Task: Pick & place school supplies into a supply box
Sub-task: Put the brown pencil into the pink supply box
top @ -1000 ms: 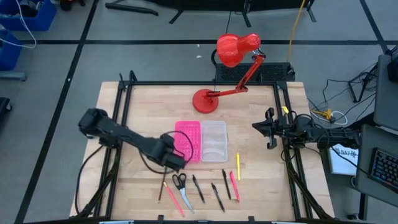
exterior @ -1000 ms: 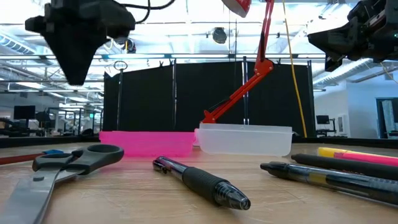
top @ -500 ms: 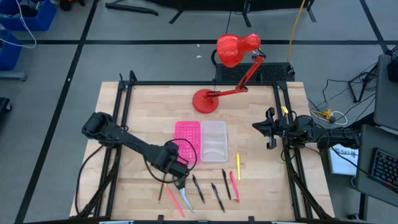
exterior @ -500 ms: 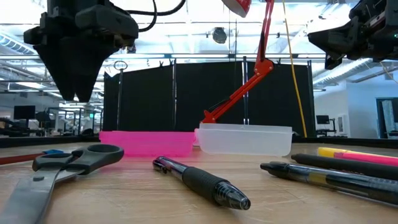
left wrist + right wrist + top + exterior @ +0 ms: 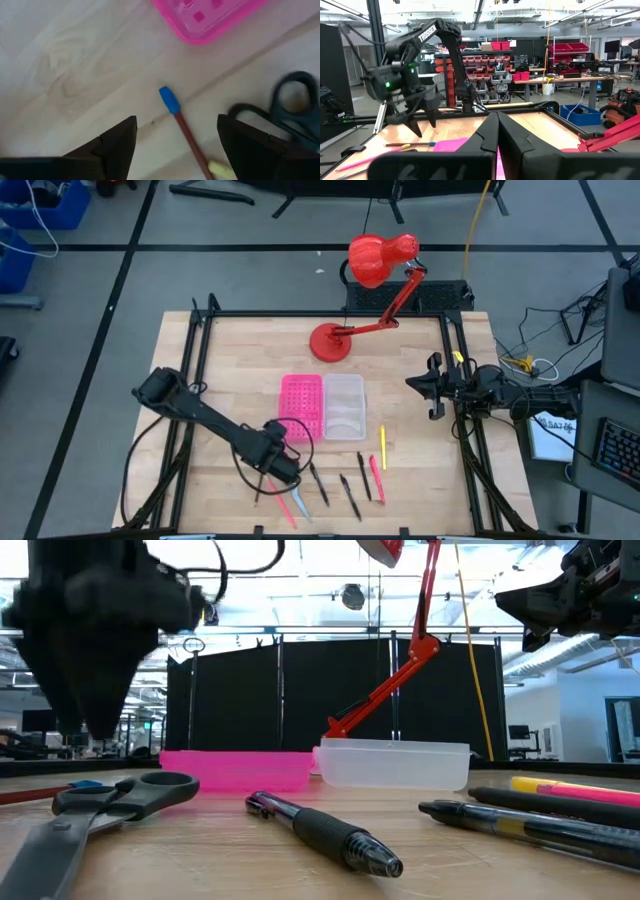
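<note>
With fingers spread wide, the left gripper (image 5: 175, 137) hangs over the red-brown pencil (image 5: 186, 131) beside the scissors (image 5: 289, 112), apparently reaching; next comes lowering and closing.

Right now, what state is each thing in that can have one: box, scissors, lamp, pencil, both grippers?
supply box: open, lid flat beside tray.
scissors: lying on table.
red-brown pencil: lying between the open fingers, not gripped.
left gripper: open, over the pencil.
right gripper: shut, parked at table's right edge.
red lamp: upright.
</note>
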